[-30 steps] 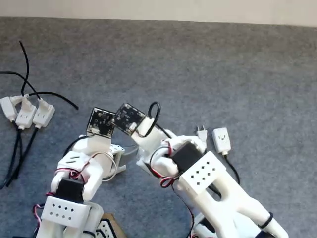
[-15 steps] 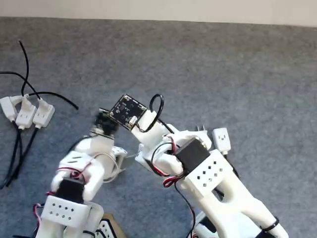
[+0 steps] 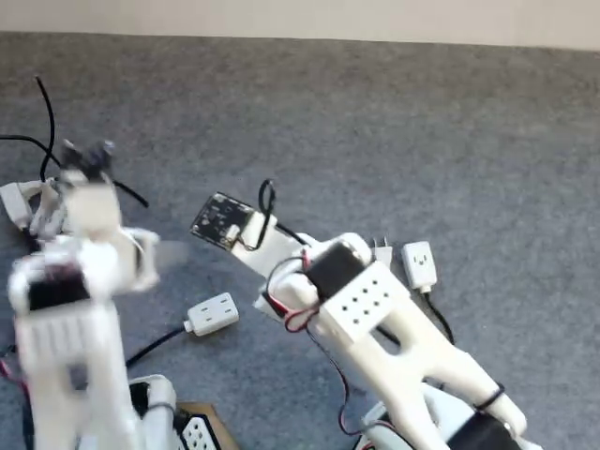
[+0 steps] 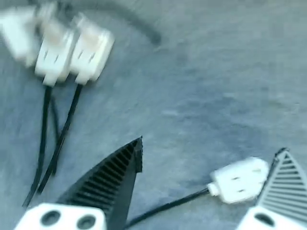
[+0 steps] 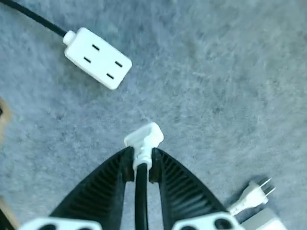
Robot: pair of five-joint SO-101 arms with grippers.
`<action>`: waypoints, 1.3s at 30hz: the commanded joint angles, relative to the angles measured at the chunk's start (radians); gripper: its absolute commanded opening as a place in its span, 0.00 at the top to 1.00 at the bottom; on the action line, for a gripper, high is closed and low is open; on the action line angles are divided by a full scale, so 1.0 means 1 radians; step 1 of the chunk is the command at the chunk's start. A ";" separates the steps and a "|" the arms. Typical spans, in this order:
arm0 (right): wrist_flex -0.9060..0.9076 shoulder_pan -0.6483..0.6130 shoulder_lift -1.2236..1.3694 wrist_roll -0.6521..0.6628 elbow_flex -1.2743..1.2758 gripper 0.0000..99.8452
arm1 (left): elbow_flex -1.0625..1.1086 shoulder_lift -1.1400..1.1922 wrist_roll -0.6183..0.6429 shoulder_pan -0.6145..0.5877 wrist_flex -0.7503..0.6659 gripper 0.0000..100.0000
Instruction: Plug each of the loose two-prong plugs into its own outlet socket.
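High view: outlet socket (image 3: 212,314) sits on the desk around 7 o'clock from centre; left wrist: left gripper (image 4: 211,146) wide open, empty; right wrist: right gripper (image 5: 141,155) pinching the plug (image 5: 145,135); I'd line prongs with slots before pushing.

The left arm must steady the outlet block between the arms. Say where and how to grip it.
Probably across its two long side walls, the left end effector still to come down. The outlet block lies flat, slotted face up, cord leaving one short end; that keeps the slots clear for the plug in the right end effector.
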 commanded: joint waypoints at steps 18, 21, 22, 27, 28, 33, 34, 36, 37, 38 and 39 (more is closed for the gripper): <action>-0.007 -0.130 0.463 0.199 -0.433 0.99 | -1.102 1.307 -0.258 -0.674 0.002 0.60; -0.004 -0.139 0.463 0.199 -0.427 0.99 | -1.194 1.400 -0.290 -0.713 0.003 0.60; -0.004 -0.139 0.464 0.199 -0.426 0.99 | -1.221 1.428 -0.293 -0.722 0.003 0.60; -0.005 -0.151 0.464 0.172 -0.432 0.99 | -1.340 1.558 -0.295 -0.733 0.003 0.60; -0.005 -0.160 0.467 0.172 -0.432 0.99 | -1.359 1.573 -0.295 -0.733 0.003 0.60; -0.008 -0.186 0.469 0.155 -0.420 0.99 | -1.412 1.610 -0.295 -0.734 0.005 0.60; -0.012 -0.186 0.469 0.150 -0.420 0.99 | -1.412 1.609 -0.295 -0.736 0.005 0.60; -0.013 -0.188 0.470 0.147 -0.415 0.99 | -1.414 1.607 -0.295 -0.743 0.005 0.60; -0.013 -0.188 0.472 0.146 -0.414 0.99 | -1.414 1.607 -0.295 -0.743 0.005 0.60; -0.013 -0.186 0.472 0.143 -0.412 0.99 | -1.414 1.607 -0.295 -0.745 0.005 0.60; -0.013 -0.185 0.472 0.143 -0.407 0.99 | -1.414 1.607 -0.295 -0.745 0.005 0.60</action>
